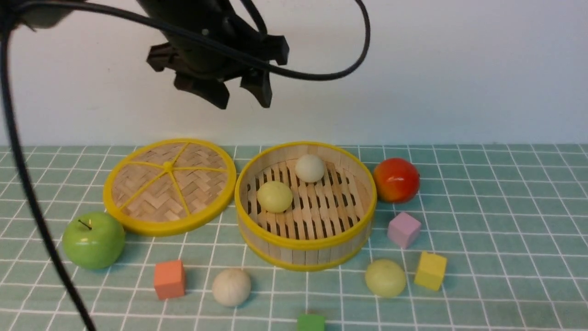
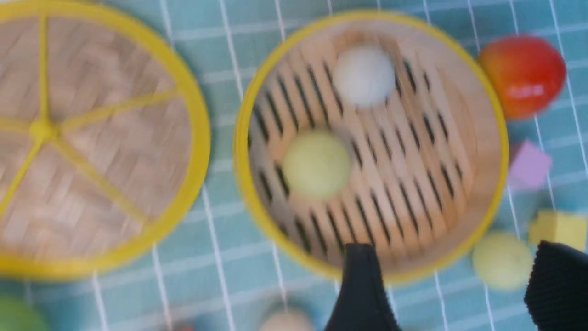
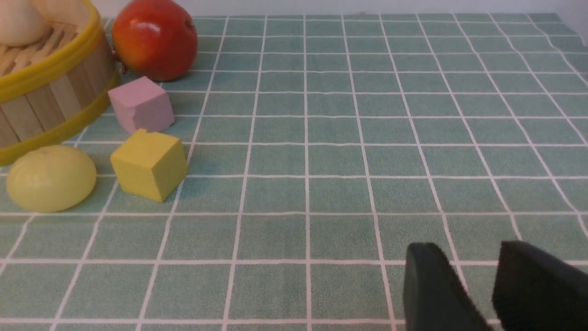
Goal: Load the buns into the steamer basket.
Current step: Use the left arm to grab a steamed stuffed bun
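Showing 2 buns (image 1: 274, 196) in the steamer basket (image 1: 305, 255), 2 outside, left fingers (image 1: 244, 97) apart, right fingers (image 3: 473, 276) apart

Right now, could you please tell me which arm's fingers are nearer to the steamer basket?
Left. The left fingers hang open above the basket; the right fingers are off to its right, over the tablecloth.

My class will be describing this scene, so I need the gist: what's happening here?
A two-armed robot is putting buns into a steamer basket. Two are inside, a yellow-green bun and an off-white bun; another yellow-green one and a beige one sit on the table. The left gripper is open and empty, raised above the table. The right gripper is also open and holds nothing.
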